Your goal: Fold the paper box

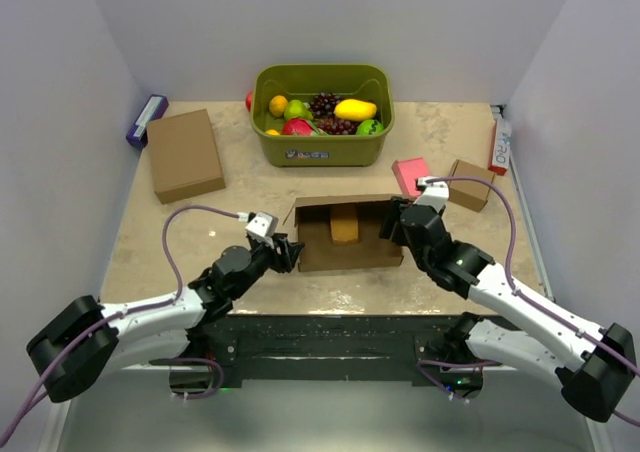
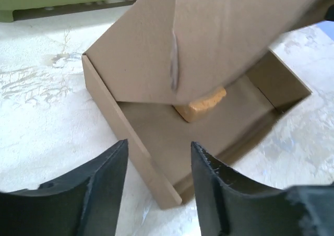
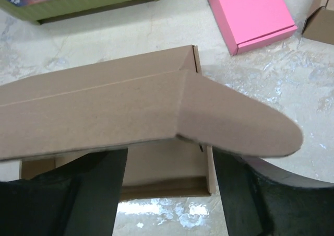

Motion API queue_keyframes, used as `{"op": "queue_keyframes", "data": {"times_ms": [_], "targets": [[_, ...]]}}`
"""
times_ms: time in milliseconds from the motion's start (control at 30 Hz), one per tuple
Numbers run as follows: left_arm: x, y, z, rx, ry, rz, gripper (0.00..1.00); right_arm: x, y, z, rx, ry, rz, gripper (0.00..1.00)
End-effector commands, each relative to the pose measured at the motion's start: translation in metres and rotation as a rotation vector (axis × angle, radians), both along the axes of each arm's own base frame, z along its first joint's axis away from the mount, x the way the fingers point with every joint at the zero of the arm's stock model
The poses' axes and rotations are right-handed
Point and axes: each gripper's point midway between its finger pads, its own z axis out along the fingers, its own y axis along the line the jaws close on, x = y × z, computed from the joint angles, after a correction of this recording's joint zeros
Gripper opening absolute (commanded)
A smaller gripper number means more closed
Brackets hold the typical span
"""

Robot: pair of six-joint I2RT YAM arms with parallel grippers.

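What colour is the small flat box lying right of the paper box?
The flat box is pink; the right wrist view shows it best.

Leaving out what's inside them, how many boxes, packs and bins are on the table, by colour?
Brown: 3 (paper box, flat cardboard box, small cardboard box)
Pink: 1 (pink box)
Green: 1 (green bin)
Purple: 1 (purple pack)
Red and white: 1 (red-and-white pack)
Total: 7

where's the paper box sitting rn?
Top view: the paper box sits mid-table toward the near edge, between the left claw and right claw, in front of the green fruit bin.
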Motion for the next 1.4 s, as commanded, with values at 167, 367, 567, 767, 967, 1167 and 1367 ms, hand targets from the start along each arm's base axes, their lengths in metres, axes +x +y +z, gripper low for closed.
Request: {"op": "queue_keyframes", "data": {"times_ms": [167, 367, 567, 767, 967, 1167, 1367], "targets": [[-0.028, 0.005, 0.026, -0.090, -0.024, -0.089, 0.70, -0.024, 0.007, -0.003, 0.034, 0.058, 0.110, 0.79], [-0.036, 0.013, 0.047, -0.117, -0.015, -0.083, 0.73, -0.043, 0.012, 0.014, 0.009, 0.113, 0.226, 0.88], [-0.039, 0.027, 0.087, -0.136, -0.048, -0.049, 0.74, -0.062, 0.001, 0.050, -0.004, 0.099, 0.286, 0.89], [-0.036, 0.059, 0.152, -0.127, -0.097, 0.076, 0.73, -0.071, -0.014, 0.125, 0.023, -0.033, 0.302, 0.88], [-0.030, 0.055, 0.197, -0.113, -0.131, 0.076, 0.76, -0.060, 0.000, 0.176, 0.092, -0.116, 0.312, 0.90], [-0.012, 0.033, 0.237, -0.052, -0.210, 0.033, 0.87, -0.046, 0.060, 0.228, 0.246, -0.190, 0.481, 0.99], [0.027, -0.003, 0.273, -0.182, -0.224, -0.110, 0.88, 0.005, 0.084, 0.228, 0.166, -0.182, 0.412, 0.99]]}}
